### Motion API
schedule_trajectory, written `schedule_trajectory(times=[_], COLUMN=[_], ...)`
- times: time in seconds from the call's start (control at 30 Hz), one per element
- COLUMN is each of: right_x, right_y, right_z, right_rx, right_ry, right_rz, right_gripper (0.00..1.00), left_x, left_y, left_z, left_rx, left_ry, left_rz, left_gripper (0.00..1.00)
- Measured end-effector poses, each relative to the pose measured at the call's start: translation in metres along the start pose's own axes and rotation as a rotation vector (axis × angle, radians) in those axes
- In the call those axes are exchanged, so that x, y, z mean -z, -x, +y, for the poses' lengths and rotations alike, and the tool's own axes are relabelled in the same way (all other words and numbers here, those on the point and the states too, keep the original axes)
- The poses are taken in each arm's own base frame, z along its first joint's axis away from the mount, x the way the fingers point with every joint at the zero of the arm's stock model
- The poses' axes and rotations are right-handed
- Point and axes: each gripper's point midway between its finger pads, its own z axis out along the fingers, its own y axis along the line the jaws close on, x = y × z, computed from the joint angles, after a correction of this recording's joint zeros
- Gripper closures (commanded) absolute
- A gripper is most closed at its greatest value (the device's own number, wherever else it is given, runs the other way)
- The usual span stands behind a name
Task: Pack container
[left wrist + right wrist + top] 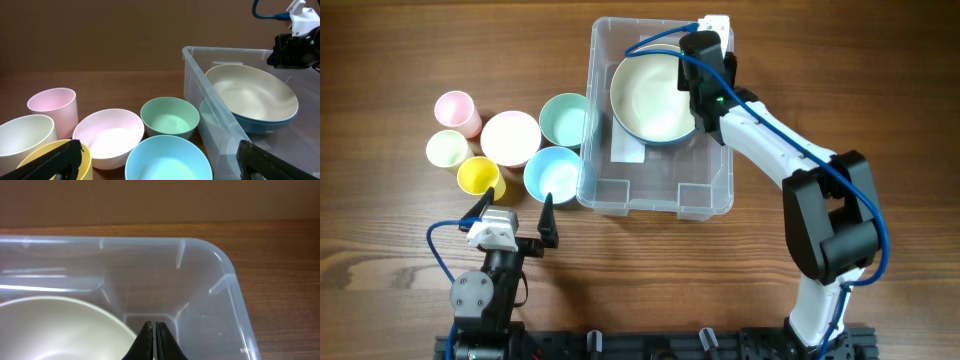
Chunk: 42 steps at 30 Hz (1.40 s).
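Container (705, 200) on table (380, 60), small bowls (552, 175) just left of it. Thin plastic: likely light, slick, flexy; grip at rim. Big bowl (650, 100) inside. Right gripper (151, 340) over its far-right corner, pinched closed, empty. Left gripper (515, 215) near-left, spread wide

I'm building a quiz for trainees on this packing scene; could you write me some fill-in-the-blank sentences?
The container holds exactly ____ bowl. The right gripper has its fingers ____. The cup nearest the left gripper is ____. Outside the container stand ____ bowls.
Missing words: one; shut; yellow; three.
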Motion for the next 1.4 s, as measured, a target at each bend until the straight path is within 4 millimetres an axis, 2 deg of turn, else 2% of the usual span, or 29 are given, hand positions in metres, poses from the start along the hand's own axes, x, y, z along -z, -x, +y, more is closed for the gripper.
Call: schedule_trajectory(times=[0.23,0.47,0.77,0.9,0.97,1.07,1.1,1.17,1.3,1.4], right_x=[-0.012,-0.023,-0.023,-0.009,0.005,0.028,0.038,0.051,0.075,0.089], right_y=[-0.016,-0.036,-0.03,-0.007,0.005,0.021,0.026,0.025,0.006,-0.001], right_z=[0.012,0.015,0.017,0.025,0.032,0.049,0.061,0.08,0.121,0.141], right_rx=[0.0,0.02,0.076,0.073,0.084,0.12,0.149,0.205,0.333,0.394], right_ry=[0.051,0.058,0.064,0.116,0.17,0.274,0.333,0.419,0.586,0.656], right_rz=[0.027,0.066,0.065,0.041,0.03,0.015,0.006,0.006,0.024,0.013], right_gripper=[0.96,0.96,0.96,0.96,0.96,0.96,0.96,0.96,0.96,0.96], left_x=[0.0,0.0,0.0,0.0,0.0,0.0,0.0,0.0,0.0,0.0], left_y=[0.0,0.0,0.0,0.0,0.0,0.0,0.0,0.0,0.0,0.0], left_z=[0.0,0.0,0.0,0.0,0.0,0.0,0.0,0.0,0.0,0.0], left_rx=[0.0,0.0,0.0,0.0,0.0,0.0,0.0,0.0,0.0,0.0], left_ry=[0.0,0.0,0.0,0.0,0.0,0.0,0.0,0.0,0.0,0.0], left_rz=[0.0,0.0,0.0,0.0,0.0,0.0,0.0,0.0,0.0,0.0], left_gripper=[0.0,0.0,0.0,0.0,0.0,0.0,0.0,0.0,0.0,0.0])
